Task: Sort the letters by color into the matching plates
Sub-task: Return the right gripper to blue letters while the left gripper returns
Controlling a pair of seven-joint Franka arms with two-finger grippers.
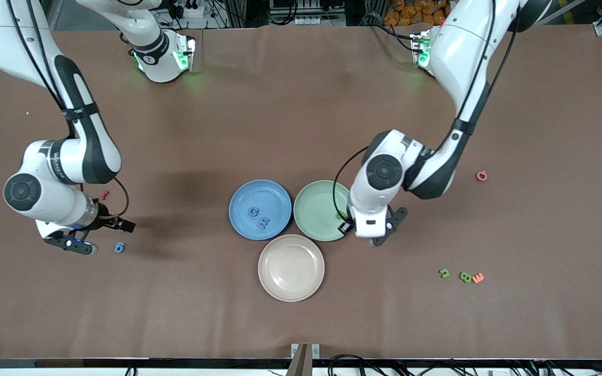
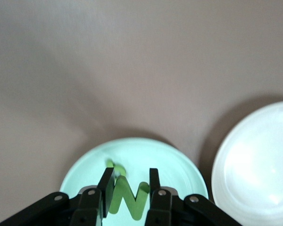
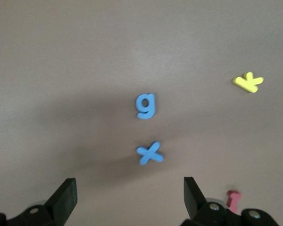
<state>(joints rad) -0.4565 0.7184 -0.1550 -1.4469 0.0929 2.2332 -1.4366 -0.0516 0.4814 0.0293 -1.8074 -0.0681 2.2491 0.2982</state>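
Left gripper (image 2: 129, 188) over green plate (image 1: 317, 209), fingers pinching green N (image 2: 127, 200); another green bit (image 2: 117, 167) already lying in plate. Blue plate (image 1: 259, 201) beside it holds two blue letters (image 1: 258, 218). Right gripper (image 3: 127, 200) hangs over table at right arm's end, jaws spread wide, blue g (image 3: 145, 105) and blue x (image 3: 150, 153) lying on table below it. Green U (image 1: 444, 272) and green B (image 1: 465, 277) lie together toward left arm's end.

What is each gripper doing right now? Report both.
Left gripper: shut on the green letter, over the pale green plate.
Right gripper: open, holding nothing, over the blue x.
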